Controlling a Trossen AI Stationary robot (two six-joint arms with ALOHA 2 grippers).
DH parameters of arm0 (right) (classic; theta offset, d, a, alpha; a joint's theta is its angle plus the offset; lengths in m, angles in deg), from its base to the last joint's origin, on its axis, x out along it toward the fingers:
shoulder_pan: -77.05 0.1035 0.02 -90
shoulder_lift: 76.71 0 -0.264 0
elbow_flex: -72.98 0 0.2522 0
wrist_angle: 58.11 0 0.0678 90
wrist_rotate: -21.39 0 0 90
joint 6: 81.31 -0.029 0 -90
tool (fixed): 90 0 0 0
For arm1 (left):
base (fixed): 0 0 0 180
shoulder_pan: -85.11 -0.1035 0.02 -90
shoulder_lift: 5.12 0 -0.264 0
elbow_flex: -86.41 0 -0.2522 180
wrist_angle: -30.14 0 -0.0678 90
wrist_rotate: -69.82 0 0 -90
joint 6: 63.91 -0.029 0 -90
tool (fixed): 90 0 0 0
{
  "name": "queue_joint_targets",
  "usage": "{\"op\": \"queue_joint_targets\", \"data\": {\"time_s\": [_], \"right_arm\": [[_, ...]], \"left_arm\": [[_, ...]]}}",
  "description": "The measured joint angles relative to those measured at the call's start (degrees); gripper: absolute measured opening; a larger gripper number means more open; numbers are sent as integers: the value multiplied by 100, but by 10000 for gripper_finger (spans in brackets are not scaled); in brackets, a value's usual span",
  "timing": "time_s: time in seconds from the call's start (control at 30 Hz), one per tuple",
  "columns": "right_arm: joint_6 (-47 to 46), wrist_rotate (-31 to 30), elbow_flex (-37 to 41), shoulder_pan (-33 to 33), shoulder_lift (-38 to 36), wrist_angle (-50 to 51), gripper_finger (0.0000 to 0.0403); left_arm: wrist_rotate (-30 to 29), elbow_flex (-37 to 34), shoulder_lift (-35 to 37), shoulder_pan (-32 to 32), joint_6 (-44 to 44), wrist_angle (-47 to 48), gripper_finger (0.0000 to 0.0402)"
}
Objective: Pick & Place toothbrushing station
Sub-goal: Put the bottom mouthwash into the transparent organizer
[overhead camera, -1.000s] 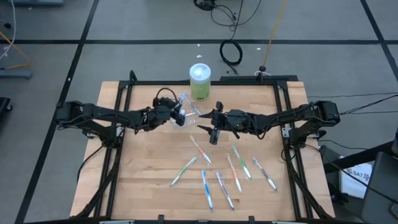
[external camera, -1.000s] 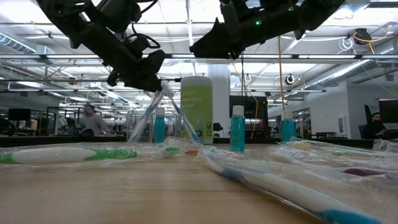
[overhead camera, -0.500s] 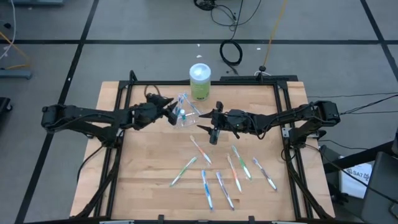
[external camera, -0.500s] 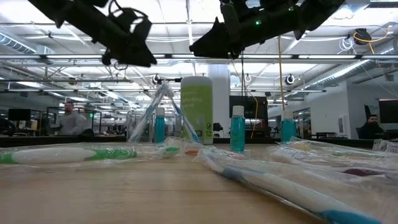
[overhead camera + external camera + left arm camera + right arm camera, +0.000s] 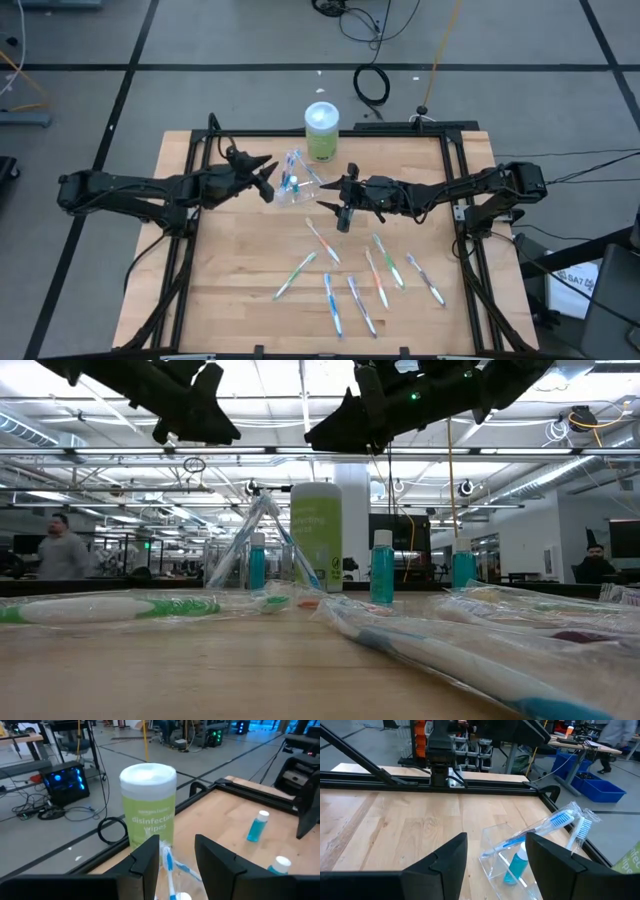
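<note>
The left gripper [image 5: 266,175] has pulled back toward the left of the high view and now hangs apart from the clear cup [image 5: 293,184], with its fingers [image 5: 145,863] spread and nothing between them. The right gripper [image 5: 338,196] has stayed just right of the cup, fingers spread too and holding nothing.

The cup sits in the upper middle of the wooden tabletop [image 5: 230,280]. A few toothbrushes [image 5: 540,828] lean out of it, and a little white-capped teal bottle is in there as well. Just behind the cup stands a green tub [image 5: 148,805] with a pale lid; it says "disinfecting wipes" (the small word above is too blurry to read). More wrapped toothbrushes [image 5: 352,280] lie scattered in the lower middle of the high view. Black cables [image 5: 372,85] curl on the grey floor beyond the tabletop. In the low view, a person [image 5: 57,550] is at far left.
</note>
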Motion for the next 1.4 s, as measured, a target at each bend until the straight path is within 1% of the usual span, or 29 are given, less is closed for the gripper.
{"op": "queue_joint_targets", "data": {"time_s": [0.17,0.5,0.83,1.07,1.4], "right_arm": [[0,0,0,0,1,2,196],[0,0,0,0,-1,2,196],[0,1,0,1,1,1,196],[1,0,0,1,1,2,196],[2,0,0,0,0,2,196]], "left_arm": [[0,0,-46,-8,-48,160,132],[4,0,-44,79,397,266,132],[22,0,-44,162,565,262,132],[452,0,-45,165,696,262,131],[509,0,-45,245,660,264,132]]}}
